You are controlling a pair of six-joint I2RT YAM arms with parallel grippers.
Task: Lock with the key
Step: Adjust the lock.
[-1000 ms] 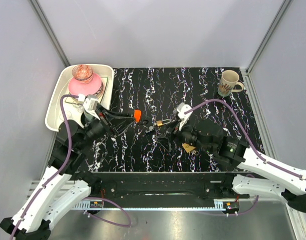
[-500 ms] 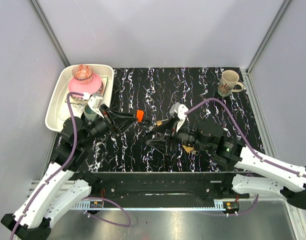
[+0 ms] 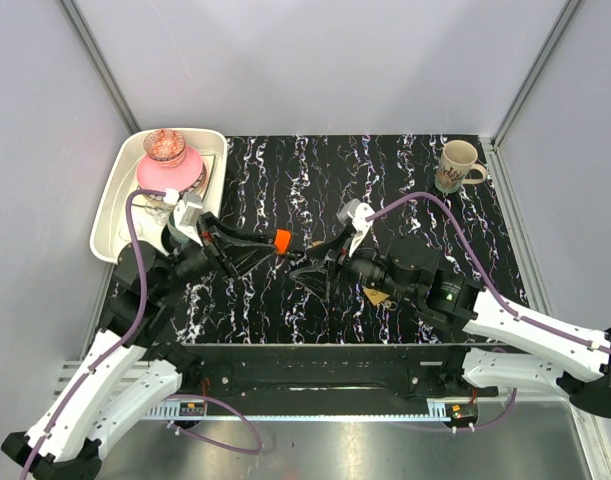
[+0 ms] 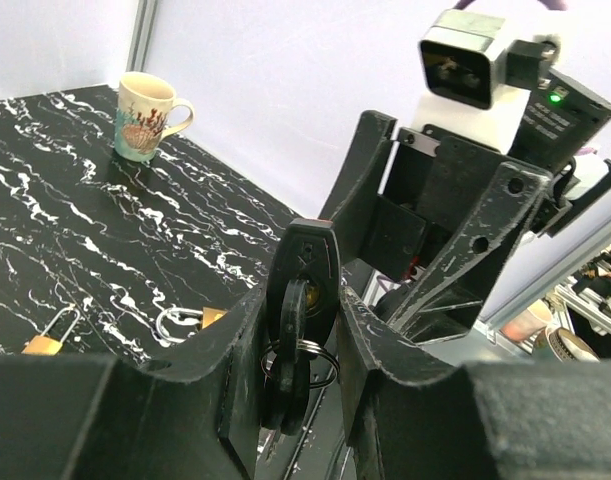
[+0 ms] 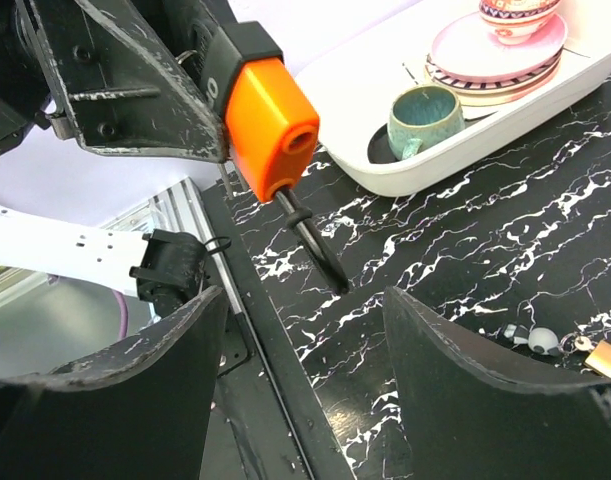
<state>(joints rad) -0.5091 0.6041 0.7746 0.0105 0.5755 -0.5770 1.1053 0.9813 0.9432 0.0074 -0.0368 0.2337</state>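
Key (image 5: pixel 270 125) nearer right fingers (image 5: pixel 490 375), gap between

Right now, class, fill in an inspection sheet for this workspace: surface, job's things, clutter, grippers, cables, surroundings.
Surface: black white-veined mat.
Job's things: key, orange head, held above the mat; brass padlock lying beside the right arm.
Clutter: mug at far right corner; white tray of crockery at far left.
Grippers: left gripper shut on the key; right gripper open, empty, facing the key.
Cables: purple cable along each arm.
Surroundings: plain grey walls; metal rails at the edges, cups and other clutter outside.
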